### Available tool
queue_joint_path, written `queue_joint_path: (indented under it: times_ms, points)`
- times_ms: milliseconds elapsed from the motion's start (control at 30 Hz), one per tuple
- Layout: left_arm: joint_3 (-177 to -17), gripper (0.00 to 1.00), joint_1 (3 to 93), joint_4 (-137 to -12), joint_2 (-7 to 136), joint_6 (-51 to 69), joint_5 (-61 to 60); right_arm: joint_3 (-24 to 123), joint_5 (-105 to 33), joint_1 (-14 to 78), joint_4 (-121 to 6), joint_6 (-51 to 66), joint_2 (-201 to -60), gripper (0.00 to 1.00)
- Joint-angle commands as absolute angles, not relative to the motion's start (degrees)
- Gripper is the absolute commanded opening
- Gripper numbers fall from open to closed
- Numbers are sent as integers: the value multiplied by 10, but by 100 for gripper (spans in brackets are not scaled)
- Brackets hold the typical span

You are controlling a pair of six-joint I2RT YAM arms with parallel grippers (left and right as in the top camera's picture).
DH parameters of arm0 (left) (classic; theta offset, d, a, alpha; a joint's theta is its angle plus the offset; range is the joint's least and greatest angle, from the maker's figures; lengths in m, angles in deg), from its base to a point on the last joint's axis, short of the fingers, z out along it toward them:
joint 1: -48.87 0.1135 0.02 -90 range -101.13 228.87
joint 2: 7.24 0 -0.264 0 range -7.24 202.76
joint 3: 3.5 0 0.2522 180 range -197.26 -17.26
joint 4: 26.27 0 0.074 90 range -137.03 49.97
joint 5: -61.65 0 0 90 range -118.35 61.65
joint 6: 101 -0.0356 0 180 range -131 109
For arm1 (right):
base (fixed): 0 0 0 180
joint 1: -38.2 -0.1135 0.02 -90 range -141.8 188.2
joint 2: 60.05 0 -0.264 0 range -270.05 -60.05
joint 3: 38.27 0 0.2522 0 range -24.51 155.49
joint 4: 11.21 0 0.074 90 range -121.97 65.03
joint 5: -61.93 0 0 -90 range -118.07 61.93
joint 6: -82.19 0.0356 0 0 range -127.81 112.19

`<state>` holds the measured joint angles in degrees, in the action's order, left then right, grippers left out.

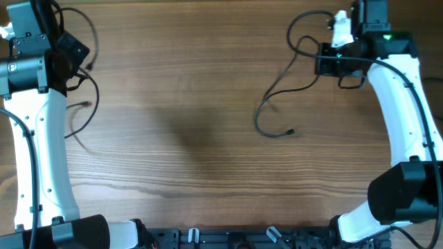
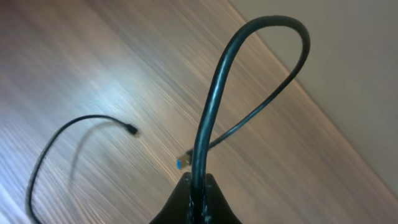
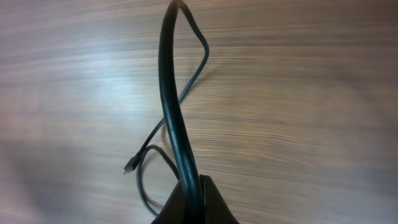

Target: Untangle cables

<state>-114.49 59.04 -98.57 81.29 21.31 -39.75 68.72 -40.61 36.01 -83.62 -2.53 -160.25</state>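
Overhead, the arms hide both sets of fingertips from you. The wrist views show your left gripper (image 2: 196, 186) clamped on the left cable (image 2: 211, 93) at the table's (image 1: 180, 83) left edge. Your right gripper (image 3: 189, 190) is clamped on the right cable (image 3: 166, 93) near the table's right edge.

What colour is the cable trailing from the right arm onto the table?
The cable is black; the overhead view shows it best.

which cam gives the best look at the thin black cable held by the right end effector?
Overhead: thin black cable shows whole, from right end effector down to its loop and small plug on the wooden table. Right wrist: the pinched stretch, bend and loop, plus plug. Left wrist: only another black cable.
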Motion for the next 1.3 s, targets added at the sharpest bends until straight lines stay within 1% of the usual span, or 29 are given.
queue_joint_path:
  times_ms: [0, 67, 167, 300, 733, 1267]
  points:
    - [-1146, 4, 586, -1004, 829, 174, -227, 687, -453, 316, -822, -47, -1606, 4]
    - [-1136, 4, 581, -1019, 843, 145, -142, 687, -453, 296, -815, -47, -1606, 4]
    - [-1107, 4, 564, -1021, 857, 132, -95, 687, -453, 280, -807, -48, -1606, 4]
    - [-1070, 4, 538, -1002, 872, 129, -96, 687, -453, 277, -804, -48, -1606, 4]
    - [-1068, 4, 492, -978, 884, 130, -98, 687, -462, 277, -805, -47, -1608, 4]
    - [-1068, 4, 490, -977, 884, 130, -98, 687, -462, 277, -805, -48, -1608, 4]
